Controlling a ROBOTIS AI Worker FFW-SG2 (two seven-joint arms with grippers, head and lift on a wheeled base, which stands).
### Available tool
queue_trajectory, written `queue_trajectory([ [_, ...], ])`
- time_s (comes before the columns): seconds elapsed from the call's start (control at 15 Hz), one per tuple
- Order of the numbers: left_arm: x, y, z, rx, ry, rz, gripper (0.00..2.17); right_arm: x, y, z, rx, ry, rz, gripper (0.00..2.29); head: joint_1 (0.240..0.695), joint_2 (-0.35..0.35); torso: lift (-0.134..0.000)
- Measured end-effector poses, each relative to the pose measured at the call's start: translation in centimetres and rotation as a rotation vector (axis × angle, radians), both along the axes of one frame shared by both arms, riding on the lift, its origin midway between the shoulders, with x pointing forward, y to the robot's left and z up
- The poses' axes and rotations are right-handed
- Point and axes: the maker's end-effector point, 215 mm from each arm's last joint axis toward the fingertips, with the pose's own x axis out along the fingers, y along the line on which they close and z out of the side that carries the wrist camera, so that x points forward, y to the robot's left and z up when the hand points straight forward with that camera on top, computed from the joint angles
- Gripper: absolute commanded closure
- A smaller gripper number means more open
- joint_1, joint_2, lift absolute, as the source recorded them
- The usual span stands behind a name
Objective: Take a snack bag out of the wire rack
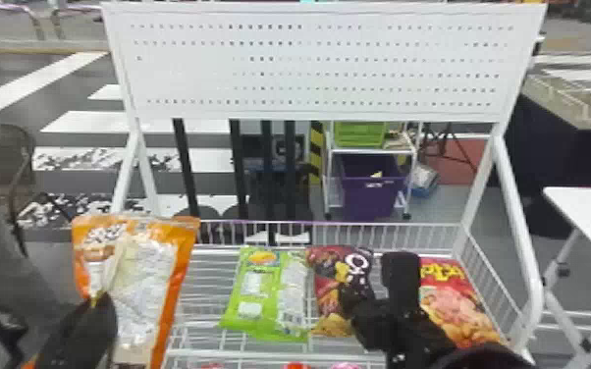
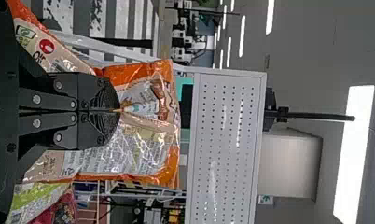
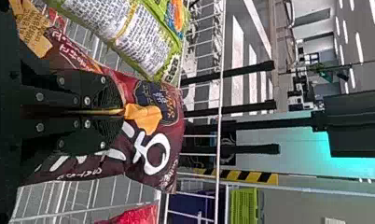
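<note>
Lifting with the right gripper (image 3: 122, 112), closed on a fold of the dark bag (image 3: 146, 170) in the wire rack (image 1: 493, 282), is best done straight up. The orange bag (image 1: 176, 294) is beside the left gripper (image 2: 118, 111). The green bag (image 1: 265, 294) is met at 9 o'clock, bare wire beyond; the red bag (image 1: 456, 304) at 3, the rim (image 1: 383, 224) at 12.

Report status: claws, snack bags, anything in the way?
Left claw shut beside orange bag. Right claw shut on maroon bag. Green bag close beside the maroon one, possibly in the way.
</note>
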Motion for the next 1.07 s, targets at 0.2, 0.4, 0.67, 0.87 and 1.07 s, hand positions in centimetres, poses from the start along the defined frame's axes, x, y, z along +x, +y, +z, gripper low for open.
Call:
queue_trajectory([
  [0.2,-0.1,0.0,0.0,0.003,0.001,-0.003,1.75,-0.8,-0.7,1.5,-0.002,-0.044,-0.029,2.25,0.499,0.000,0.000],
  [0.4,-0.2,-0.1,0.3,0.004,-0.003,-0.006,1.75,-3.2,-1.9,5.8,0.018,-0.153,-0.056,2.25,0.499,0.000,0.000],
  [0.67,0.1,-0.2,0.6,0.004,-0.013,-0.010,1.75,-9.0,-5.0,10.3,0.044,-0.252,-0.093,2.25,0.499,0.000,0.000],
  [0.87,0.3,-0.3,0.5,-0.001,-0.012,-0.013,1.75,-13.7,-9.0,12.2,0.045,-0.327,-0.154,2.25,0.499,0.000,0.000],
  [1.07,0.5,-0.2,0.3,0.000,-0.010,-0.013,1.75,-17.8,-11.5,13.5,0.014,-0.376,-0.191,2.25,0.499,0.000,0.000],
])
